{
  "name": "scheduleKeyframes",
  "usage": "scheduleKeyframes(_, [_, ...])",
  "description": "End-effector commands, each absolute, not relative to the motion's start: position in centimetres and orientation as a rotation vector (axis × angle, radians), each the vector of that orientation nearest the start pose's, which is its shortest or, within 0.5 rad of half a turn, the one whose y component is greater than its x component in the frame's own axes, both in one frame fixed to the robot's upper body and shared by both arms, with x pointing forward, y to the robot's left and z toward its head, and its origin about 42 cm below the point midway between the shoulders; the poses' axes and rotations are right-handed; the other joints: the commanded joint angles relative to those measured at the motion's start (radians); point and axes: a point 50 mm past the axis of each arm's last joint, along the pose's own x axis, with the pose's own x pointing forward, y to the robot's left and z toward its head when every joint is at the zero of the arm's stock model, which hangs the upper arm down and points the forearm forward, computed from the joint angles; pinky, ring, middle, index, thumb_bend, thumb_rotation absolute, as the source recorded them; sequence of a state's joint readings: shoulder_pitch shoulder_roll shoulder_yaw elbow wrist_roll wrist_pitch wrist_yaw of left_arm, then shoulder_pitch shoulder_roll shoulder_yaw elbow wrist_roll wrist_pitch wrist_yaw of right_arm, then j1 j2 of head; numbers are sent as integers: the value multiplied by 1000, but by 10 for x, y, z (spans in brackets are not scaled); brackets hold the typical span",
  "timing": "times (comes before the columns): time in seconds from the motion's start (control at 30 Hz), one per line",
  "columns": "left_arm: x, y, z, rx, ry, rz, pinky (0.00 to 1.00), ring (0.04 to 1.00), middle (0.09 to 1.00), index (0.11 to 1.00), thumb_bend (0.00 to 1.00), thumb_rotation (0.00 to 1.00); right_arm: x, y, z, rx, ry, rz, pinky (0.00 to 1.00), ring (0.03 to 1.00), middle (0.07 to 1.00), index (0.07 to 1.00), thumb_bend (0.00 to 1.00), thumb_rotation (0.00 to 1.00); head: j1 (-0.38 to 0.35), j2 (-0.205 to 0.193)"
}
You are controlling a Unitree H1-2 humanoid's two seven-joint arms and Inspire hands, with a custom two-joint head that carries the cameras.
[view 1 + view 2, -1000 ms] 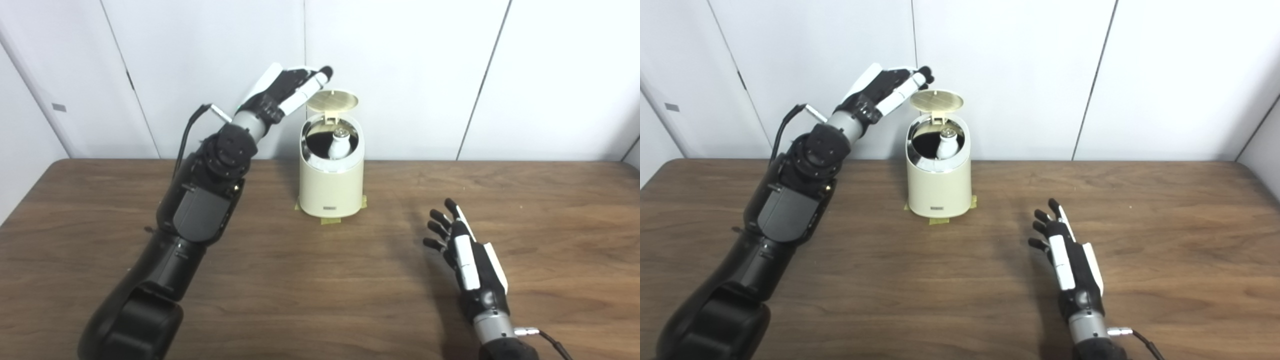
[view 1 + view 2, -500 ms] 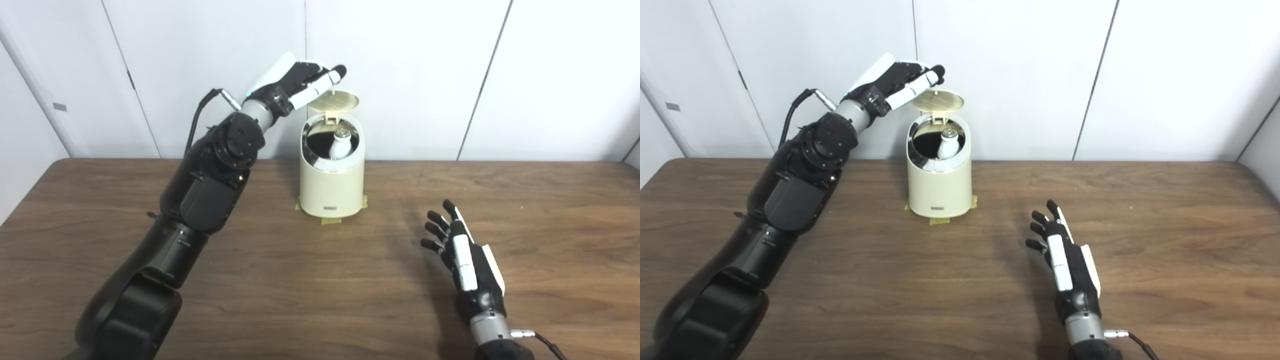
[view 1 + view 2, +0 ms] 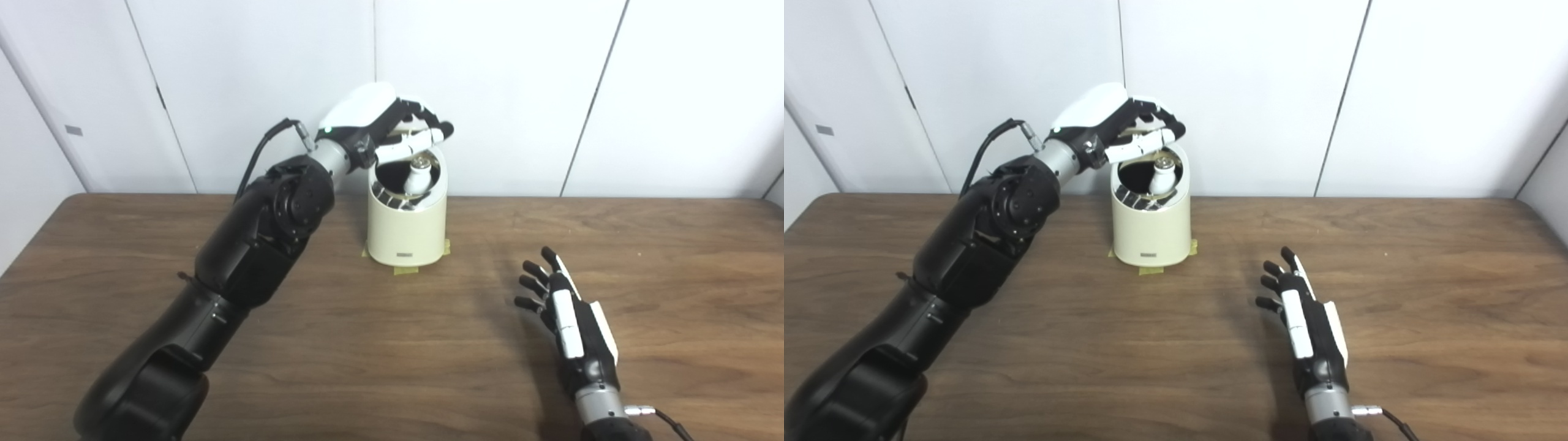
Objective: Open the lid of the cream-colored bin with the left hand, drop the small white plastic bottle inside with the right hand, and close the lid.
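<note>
The cream-colored bin stands at the back middle of the table, held by tape at its base. The small white plastic bottle stands inside it, its cap showing in the opening. My left hand is over the top of the bin with its fingers curled over the raised lid, which is mostly hidden under the hand. The fingers grip nothing that I can see. My right hand rests low over the table at the front right, open and empty, fingers spread.
The wooden table stretches wide around the bin. White wall panels stand right behind the bin. My left arm crosses the left half of the table. A cable trails from my right wrist.
My left hand has swung from beside the raised lid to over the bin's top, fingers curling over the lid, which has tipped forward. The right hand has barely moved.
</note>
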State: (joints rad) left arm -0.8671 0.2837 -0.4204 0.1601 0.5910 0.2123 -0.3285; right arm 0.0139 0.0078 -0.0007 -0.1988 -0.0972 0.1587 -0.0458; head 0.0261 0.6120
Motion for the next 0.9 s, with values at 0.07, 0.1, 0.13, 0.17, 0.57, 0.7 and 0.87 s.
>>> scheduleKeyframes(0.07, [471, 127, 359, 1153, -466, -403, 743, 789, 801, 771, 503, 1000, 283, -215, 148, -90, -105, -77, 723, 853, 878, 946, 525, 1000, -2, 3])
scheduleKeyframes(0.1, [471, 127, 357, 1158, -464, -405, 727, 775, 789, 769, 490, 1000, 283, -215, 149, -91, -105, -78, 726, 853, 878, 945, 535, 1000, -2, 4])
scheduleKeyframes(0.13, [470, 128, 355, 1166, -463, -410, 720, 767, 782, 766, 485, 1000, 283, -216, 149, -100, -106, -80, 727, 851, 877, 945, 540, 1000, -2, 5])
scheduleKeyframes(0.17, [470, 129, 353, 1171, -461, -416, 718, 764, 775, 760, 477, 1000, 283, -217, 149, -112, -106, -80, 724, 847, 875, 944, 547, 1000, -2, 5])
scheduleKeyframes(0.57, [462, 135, 328, 1215, -408, -454, 759, 794, 776, 756, 467, 1000, 284, -223, 153, -180, -102, -86, 719, 827, 858, 936, 509, 1000, -2, 16])
scheduleKeyframes(0.7, [457, 137, 318, 1208, -379, -452, 719, 782, 773, 753, 493, 1000, 283, -223, 153, -187, -100, -81, 721, 828, 859, 937, 514, 1000, -1, 19])
scheduleKeyframes(0.87, [452, 138, 310, 1256, -359, -464, 716, 799, 811, 790, 506, 1000, 283, -223, 154, -190, -94, -77, 724, 828, 858, 937, 523, 1000, 1, 22])
